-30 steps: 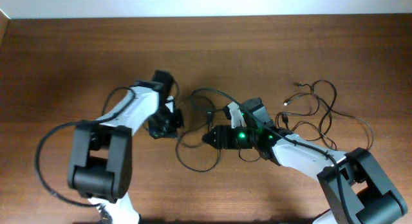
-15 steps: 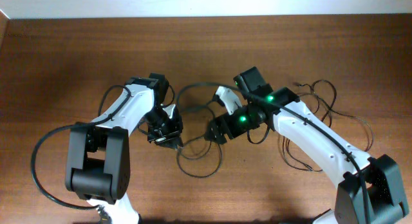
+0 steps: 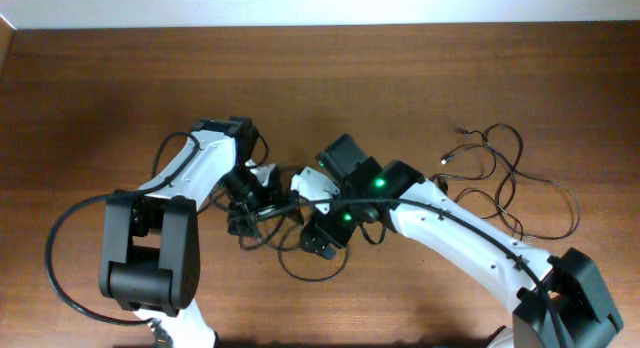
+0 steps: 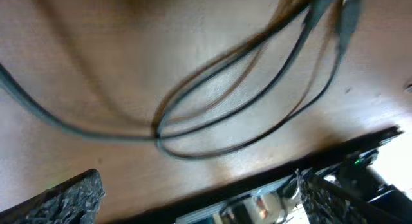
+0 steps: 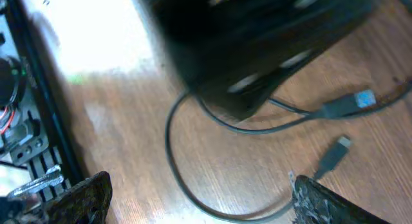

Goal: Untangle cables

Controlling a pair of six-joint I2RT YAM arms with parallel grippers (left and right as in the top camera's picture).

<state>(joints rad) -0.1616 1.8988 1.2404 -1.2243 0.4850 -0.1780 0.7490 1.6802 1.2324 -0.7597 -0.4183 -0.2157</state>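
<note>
Lying loose on the brown table [image 3: 100, 78], the thin black cables [image 3: 308, 268] sit in two bunches. One bunch makes big loops near the middle of the table, a bit toward the edge where the arms stand. The other bunch [image 3: 505, 173] is spread out near the right edge, well apart from the first, with a small pale plug [image 3: 446, 158] at one end.

The left gripper [image 3: 262, 212] and the right gripper [image 3: 318, 238] are both low over the middle loops, close beside each other. From the left wrist, the fingers [image 4: 64, 198] stand wide apart with nothing between them, and blurry cable loops lie on the wood past them. From the right wrist, the fingers [image 5: 325, 201] are wide apart too and hold nothing. Two small dark plugs [image 5: 335, 153] lie on the wood there, apart from the fingers. A blurry black arm part [image 5: 257, 44] fills the top of that view.
</note>
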